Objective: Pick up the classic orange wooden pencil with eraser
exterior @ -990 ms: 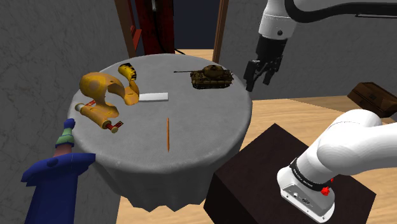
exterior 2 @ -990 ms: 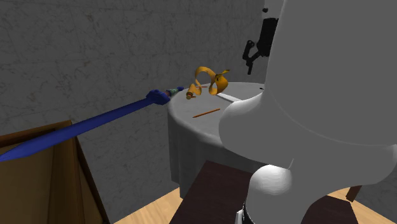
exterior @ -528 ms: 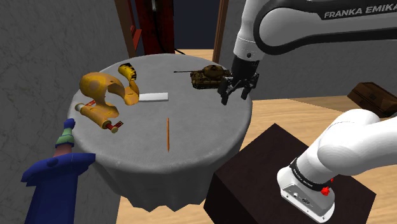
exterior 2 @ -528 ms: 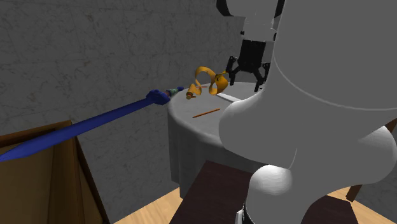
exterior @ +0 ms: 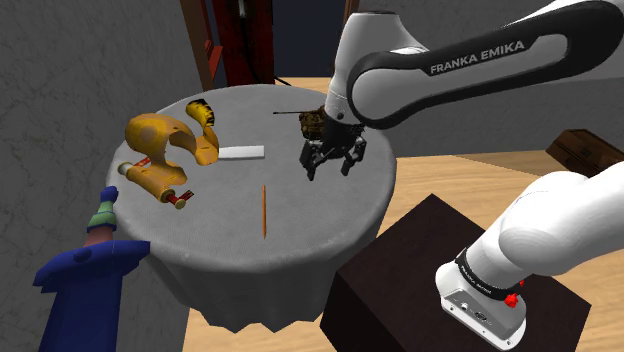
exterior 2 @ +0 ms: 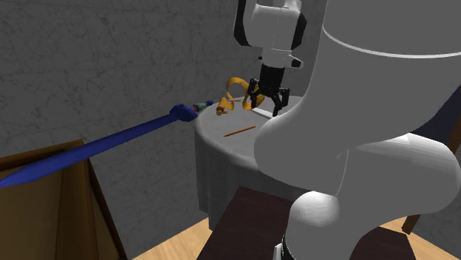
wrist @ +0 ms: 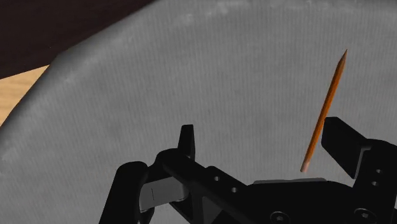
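- Two black fingers point(wrist: 186, 137) stand well apart in my wrist view, open, with nothing clasped between them.
- From the shoulder view I see the gripper point(exterior: 333, 170) pointing down over the grey cloth of the round table point(exterior: 320, 215), on the side nearer the stand point(exterior: 400, 275).
- One orange pencil point(exterior: 264, 210) lies flat on the cloth, untouched, apart from the gripper and toward the shoulder view's left of it.
- Through the wrist camera the pencil runs slantwise close by one finger. Its near end falls within the gap between the fingers and its pointed end lies away from the gripper.
- Just behind the gripper sits a camouflage toy tank point(exterior: 312, 122), partly hidden by the arm.
- Further toward the shoulder view's left I make out a white flat piece point(exterior: 241, 152) and, beside it, a yellow-orange tool point(exterior: 160, 140).
- At that edge of the table a blue sword point(exterior: 85, 285) juts past the cloth.
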Tool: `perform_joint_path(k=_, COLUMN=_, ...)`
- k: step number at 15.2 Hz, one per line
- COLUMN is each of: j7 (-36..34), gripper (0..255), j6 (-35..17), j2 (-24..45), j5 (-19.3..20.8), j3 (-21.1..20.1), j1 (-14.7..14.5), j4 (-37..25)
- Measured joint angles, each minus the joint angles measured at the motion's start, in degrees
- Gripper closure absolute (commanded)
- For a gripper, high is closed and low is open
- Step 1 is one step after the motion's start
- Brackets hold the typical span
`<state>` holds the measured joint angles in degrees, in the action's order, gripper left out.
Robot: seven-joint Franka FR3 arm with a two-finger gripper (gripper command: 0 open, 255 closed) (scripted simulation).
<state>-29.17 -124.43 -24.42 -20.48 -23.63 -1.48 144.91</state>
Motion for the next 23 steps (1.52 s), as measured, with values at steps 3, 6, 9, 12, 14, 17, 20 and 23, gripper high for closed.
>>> perform_joint_path(k=3, j7=-4.42, gripper=0, j6=-6.47, j2=6.62, j5=0.67, j3=-2.97, j1=1.07, j4=-2.03)
perform_joint_path(k=6, j7=-10.66, gripper=0, j6=-12.21, j2=14.23, j5=3.47, j3=-6.18, j1=2.23, j4=-5.78)
perform_joint_path(k=9, j7=-17.51, gripper=0, j6=-18.06, j2=21.47, j5=7.97, j3=-8.34, j1=2.92, j4=-8.57)
perform_joint_path(k=12, j7=-25.81, gripper=0, j6=-22.33, j2=29.1, j5=14.81, j3=-8.85, j1=2.43, j4=-12.88)
perform_joint_path(k=14, j7=-30.6, gripper=0, j6=-24.51, j2=33.51, j5=19.17, j3=-7.97, j1=1.33, j4=-15.5)
perform_joint_path(k=17, j7=-32.82, gripper=0, j6=-26.45, j2=36.14, j5=21.62, j3=-7.03, j1=0.46, j4=-16.23)
perform_joint_path(k=20, j7=-34.0, gripper=0, j6=-28.65, j2=38.32, j5=23.49, j3=-6.12, j1=-0.25, j4=-16.03)
perform_joint_path(k=23, j7=-34.77, gripper=255, j6=-30.07, j2=39.66, j5=24.67, j3=-5.46, j1=-0.8, j4=-15.82)
